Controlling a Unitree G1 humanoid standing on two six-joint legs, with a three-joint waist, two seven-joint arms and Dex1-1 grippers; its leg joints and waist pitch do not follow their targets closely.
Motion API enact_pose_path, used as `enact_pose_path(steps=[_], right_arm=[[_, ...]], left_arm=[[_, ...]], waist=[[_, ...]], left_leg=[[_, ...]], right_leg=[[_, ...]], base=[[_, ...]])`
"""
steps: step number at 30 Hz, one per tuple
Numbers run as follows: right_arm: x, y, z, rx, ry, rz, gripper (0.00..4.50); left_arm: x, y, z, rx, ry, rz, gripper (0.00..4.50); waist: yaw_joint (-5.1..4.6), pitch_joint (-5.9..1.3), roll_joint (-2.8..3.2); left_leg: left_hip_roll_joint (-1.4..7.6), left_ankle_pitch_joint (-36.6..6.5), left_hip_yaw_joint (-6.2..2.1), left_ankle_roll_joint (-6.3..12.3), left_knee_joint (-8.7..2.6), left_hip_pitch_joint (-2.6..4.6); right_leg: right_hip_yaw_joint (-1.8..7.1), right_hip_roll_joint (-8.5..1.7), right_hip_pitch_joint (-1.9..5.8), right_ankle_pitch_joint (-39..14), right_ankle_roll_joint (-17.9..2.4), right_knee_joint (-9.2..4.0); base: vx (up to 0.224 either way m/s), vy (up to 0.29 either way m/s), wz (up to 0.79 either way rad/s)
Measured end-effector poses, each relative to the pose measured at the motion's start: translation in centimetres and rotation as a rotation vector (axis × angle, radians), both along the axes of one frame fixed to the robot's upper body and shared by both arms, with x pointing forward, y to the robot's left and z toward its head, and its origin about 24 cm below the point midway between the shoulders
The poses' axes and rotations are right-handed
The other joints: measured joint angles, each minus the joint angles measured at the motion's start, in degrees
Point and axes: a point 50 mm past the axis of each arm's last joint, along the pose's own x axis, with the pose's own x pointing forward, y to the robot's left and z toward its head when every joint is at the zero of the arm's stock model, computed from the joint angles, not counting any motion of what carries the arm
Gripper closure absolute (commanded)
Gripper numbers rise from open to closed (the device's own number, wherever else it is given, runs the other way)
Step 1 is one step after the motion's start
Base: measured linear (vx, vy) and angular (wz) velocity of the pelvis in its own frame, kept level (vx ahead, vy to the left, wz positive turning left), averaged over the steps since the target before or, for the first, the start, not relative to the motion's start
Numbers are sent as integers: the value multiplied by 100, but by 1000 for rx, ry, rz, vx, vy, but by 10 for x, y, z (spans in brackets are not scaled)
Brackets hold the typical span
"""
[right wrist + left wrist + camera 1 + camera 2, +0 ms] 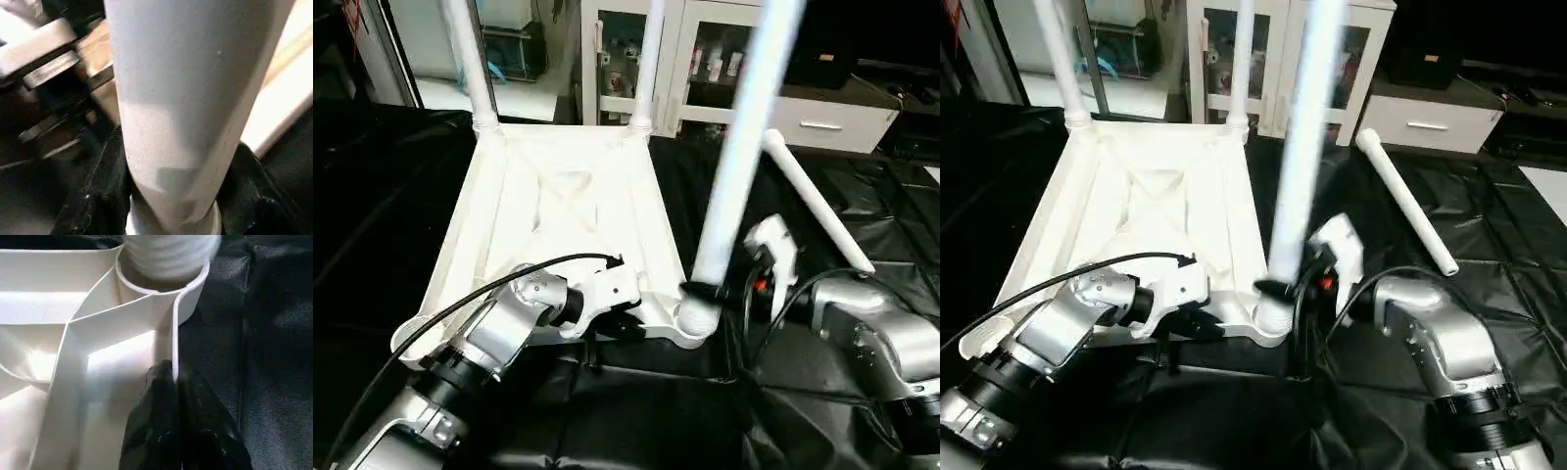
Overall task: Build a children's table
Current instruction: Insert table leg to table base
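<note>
The robot is putting the third leg into the near corner socket of the upside-down table top. The right pincer is squeezing that leg low down. The left pincer is pinching the top's rim. The leg is pointing up. Next it probably needs twisting tight. The last leg is lying flat on the worktop.

We scan everything and find no writing we can read. The white table top and its legs are bare plastic with no lettering, and the loose leg on the black sheet carries none either. Bottles behind the glass cabinet doors have labels, but they are too small for us to make out. We see no print on the silver forearms.
</note>
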Motion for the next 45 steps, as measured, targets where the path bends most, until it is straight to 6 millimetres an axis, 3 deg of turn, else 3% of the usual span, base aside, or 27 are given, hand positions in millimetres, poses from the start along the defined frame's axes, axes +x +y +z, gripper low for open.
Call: enact_pose_path(steps=[10,23,33,45], right_arm=[[7,-1,0,-9,14,-4,262],[15,6,-13,64,40,-38,262],[5,-4,-24,164,28,-134,262],[-11,-12,-39,319,-8,-321,263]], left_arm=[[1,-2,0,-1,8,-1,450],[2,2,-1,6,14,7,450],[5,-1,-2,-8,30,14,450],[10,-4,-2,-28,40,40,450]], waist=[[31,-2,-13],[-24,-19,-31],[7,-23,-25],[10,0,26]], left_leg=[[1,2,3,-2,1,0],[2,2,3,-5,0,12],[2,2,3,-5,-1,7],[1,1,3,-6,-14,0]], right_leg=[[0,-2,1,1,-1,0],[0,-1,7,2,-3,1],[0,-1,6,2,-2,-1],[4,-1,4,-14,25,-14]], base=[[0,0,0],[0,0,0],[0,0,0],[0,0,0]])
